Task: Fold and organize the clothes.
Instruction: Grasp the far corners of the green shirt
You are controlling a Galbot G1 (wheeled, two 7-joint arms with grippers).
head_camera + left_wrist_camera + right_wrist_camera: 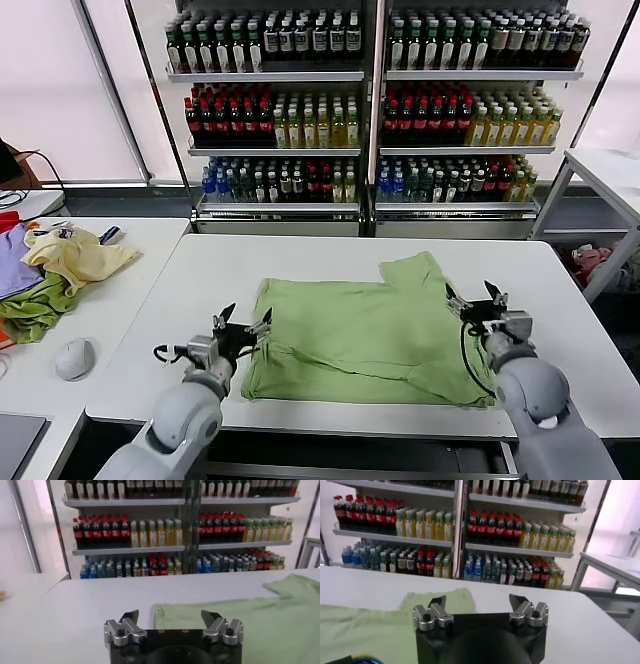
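The light green polo shirt [365,325] lies spread flat on the white table [300,262], with one sleeve [412,268] sticking out toward the back right. My left gripper [243,325] is open at the shirt's left edge, well above the table. My right gripper [474,300] is open at the shirt's right edge. In the left wrist view the open left gripper [170,616] faces the shirt's edge [240,622]. In the right wrist view the open right gripper [479,600] sits over bare table with the shirt [370,625] to one side. Collar, buttons and print are hidden.
A heap of pale yellow, green and purple garments [55,268] lies on the neighbouring table at the left, with a grey mouse [74,357] near it. Shelves of bottles [370,100] stand behind the table. Another white table [610,170] stands at the far right.
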